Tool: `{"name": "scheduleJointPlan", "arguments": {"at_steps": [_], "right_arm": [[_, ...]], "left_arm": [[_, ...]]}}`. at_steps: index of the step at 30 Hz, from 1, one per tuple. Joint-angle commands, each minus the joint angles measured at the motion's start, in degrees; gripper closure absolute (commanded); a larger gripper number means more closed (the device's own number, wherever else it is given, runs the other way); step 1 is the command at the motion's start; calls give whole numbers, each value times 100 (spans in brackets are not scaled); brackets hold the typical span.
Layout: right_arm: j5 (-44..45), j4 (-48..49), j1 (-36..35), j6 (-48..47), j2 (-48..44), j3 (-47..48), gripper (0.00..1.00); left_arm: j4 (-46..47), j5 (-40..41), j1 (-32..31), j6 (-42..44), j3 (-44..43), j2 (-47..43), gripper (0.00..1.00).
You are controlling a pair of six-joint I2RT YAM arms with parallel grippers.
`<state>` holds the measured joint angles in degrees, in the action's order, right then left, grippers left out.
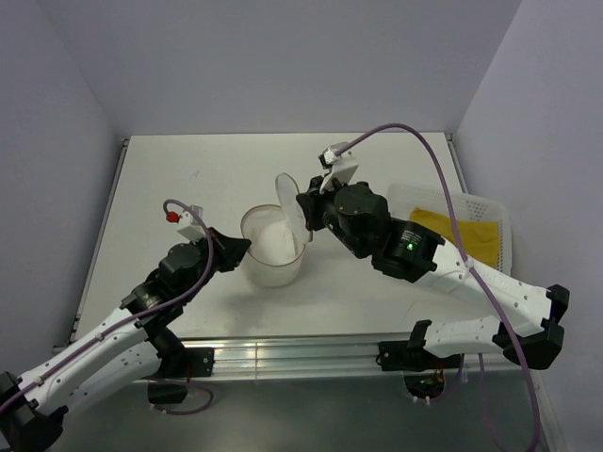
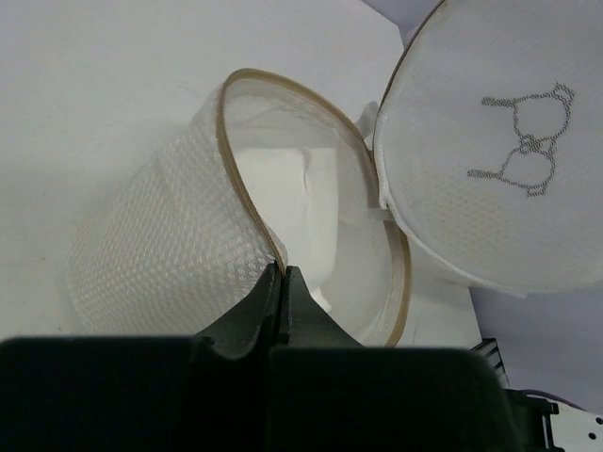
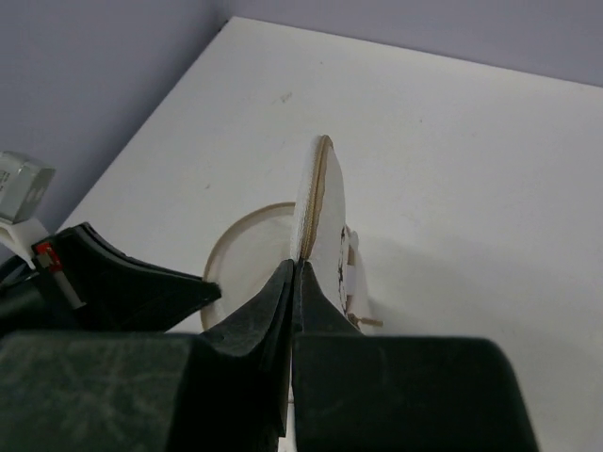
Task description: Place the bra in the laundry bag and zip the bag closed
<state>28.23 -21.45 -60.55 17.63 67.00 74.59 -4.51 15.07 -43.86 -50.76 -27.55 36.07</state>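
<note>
Bright, even light; soft shadows.

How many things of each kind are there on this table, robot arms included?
Robot arms: 2
White mesh laundry bag, lid open: 1
White basket: 1
Mustard-yellow cloth, lying in the basket: 1
Total: 5

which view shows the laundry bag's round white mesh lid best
Left wrist: the round white mesh lid faces the camera, its stitched grey emblem plain. Top external shows it small and upright; right wrist sees only its edge, pinched in the fingers.
</note>
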Motion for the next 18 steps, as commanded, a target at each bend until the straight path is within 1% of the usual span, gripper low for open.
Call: {"name": "scheduleJointPlan", "arguments": {"at_steps": [1, 3, 4, 6, 7, 9, 10, 11, 12, 13, 14, 16, 18], "right_arm": [[-169, 564, 8, -216, -83, 355, 100], [-238, 484, 78, -207, 372, 416, 100], [-430, 545, 105, -190, 505, 442, 100], [-616, 851, 123, -242, 795, 548, 100], [-791, 923, 132, -268, 901, 653, 100], [-889, 933, 140, -347, 1260, 1179, 100], [-924, 871, 140, -452, 1402, 1407, 100], [-959, 853, 149, -505, 1525, 1801, 100], [-1003, 845, 175, -523, 1744, 1953, 100], [-1064, 836, 193, -524, 1850, 2085, 100], [-1256, 836, 219, -489, 1939, 2252, 100], [-1460, 949, 289, -375, 2167, 2271, 100], [-1688, 1011, 351, -278, 2369, 2148, 100]], "left_arm": [[293, 92, 17, 242, -532, 75, 100], [249, 276, 52, 155, -427, 101, 100], [232, 460, 183, 93, -305, 93, 100], [205, 584, 412, -4, -251, 40, 100], [214, 646, 726, -21, -242, -56, 100], [328, 611, 1132, 22, -259, -153, 100], [363, 568, 1543, 31, -268, -188, 100], [398, 471, 1756, 49, -260, -180, 100], [451, 427, 1940, 5, -225, -162, 100], [608, 322, 2360, -39, -111, -119, 100], [644, 17, 2582, -152, -41, -101, 100], [714, -275, 3055, -276, 248, -144, 100], [680, -530, 3251, -390, 451, -267, 98]]}}
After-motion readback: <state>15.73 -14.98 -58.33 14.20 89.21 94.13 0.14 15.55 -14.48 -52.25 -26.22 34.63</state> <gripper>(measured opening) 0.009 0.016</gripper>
